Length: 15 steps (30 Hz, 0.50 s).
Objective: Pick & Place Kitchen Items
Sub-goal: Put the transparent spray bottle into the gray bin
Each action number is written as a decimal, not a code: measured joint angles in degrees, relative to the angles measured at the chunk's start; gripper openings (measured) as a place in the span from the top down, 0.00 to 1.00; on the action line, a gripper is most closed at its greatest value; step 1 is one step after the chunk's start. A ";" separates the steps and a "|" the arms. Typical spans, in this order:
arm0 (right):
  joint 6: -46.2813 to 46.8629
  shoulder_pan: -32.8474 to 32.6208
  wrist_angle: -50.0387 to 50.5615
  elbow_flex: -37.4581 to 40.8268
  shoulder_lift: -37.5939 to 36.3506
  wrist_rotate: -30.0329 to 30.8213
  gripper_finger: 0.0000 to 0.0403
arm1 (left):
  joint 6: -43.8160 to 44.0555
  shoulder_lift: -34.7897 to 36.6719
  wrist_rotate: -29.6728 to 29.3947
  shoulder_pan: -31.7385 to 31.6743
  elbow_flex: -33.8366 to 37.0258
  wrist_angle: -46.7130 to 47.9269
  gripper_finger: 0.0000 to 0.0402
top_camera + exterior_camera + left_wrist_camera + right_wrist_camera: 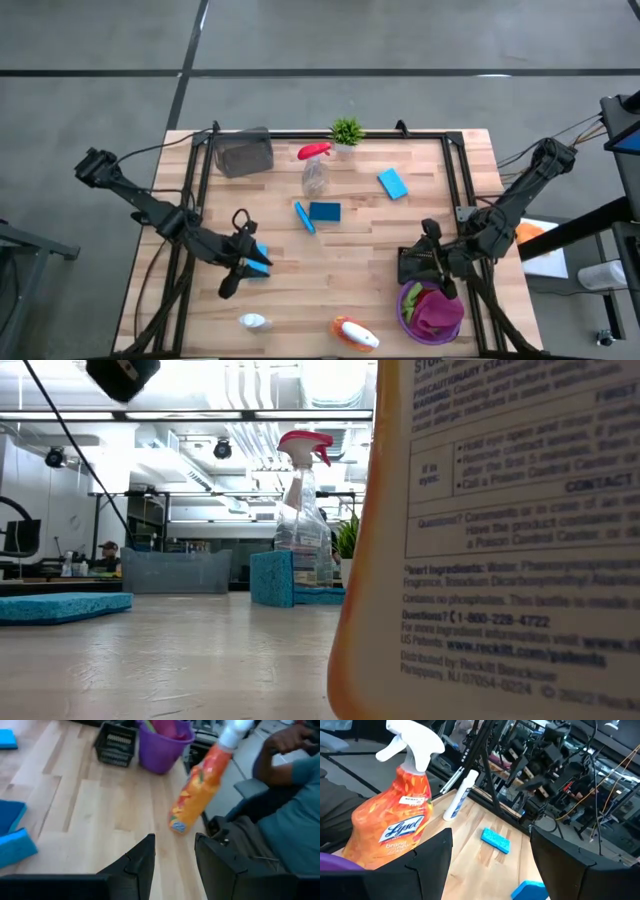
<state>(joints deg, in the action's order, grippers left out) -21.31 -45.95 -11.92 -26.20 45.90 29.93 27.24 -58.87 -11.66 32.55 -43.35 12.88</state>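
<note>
My left gripper (246, 262) (175, 837) hangs open over the table's near left part, with only bare wood between its fingers. A blue sponge (260, 258) lies just beside it. My right gripper (432, 258) (491, 834) is open and empty above a black basket (412, 268). A purple bucket (432, 312) holds magenta and green cloths. An orange spray bottle (355, 335) (395, 820) stands at the near edge, and a white bottle (252, 321) stands upright. Mid-table are a red-topped clear bottle (315, 172) and three more blue sponges (325, 211), one of them on edge (303, 217).
A small green plant (346, 130) and a grey boxy thing (243, 152) sit at the far edge. Black rails (200, 190) run along both sides of the table. A seated person (285, 795) is beyond the near edge. Bare wood lies between the two grippers.
</note>
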 joint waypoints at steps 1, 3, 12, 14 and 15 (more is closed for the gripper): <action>0.07 0.00 0.00 0.00 0.25 0.00 0.34 | -0.34 0.00 -0.21 0.27 -0.50 0.11 0.64; 0.10 0.00 0.00 0.00 0.58 0.00 0.34 | -1.65 0.00 -0.35 0.74 -1.98 1.40 0.64; -0.29 0.00 0.18 -0.69 0.97 0.08 0.34 | -2.49 -0.11 -5.66 4.95 -6.00 3.19 0.45; -0.34 0.00 0.39 -0.70 0.97 0.09 0.34 | -0.27 -0.11 -6.82 5.56 -6.02 2.86 0.40; -0.34 0.00 0.62 -0.72 0.95 0.11 0.34 | 0.75 -0.11 -6.84 5.62 -6.02 2.84 0.37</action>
<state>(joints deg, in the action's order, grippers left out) -21.65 -45.95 -11.30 -26.92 46.85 30.04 27.99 -58.98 -18.50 38.17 -49.36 15.73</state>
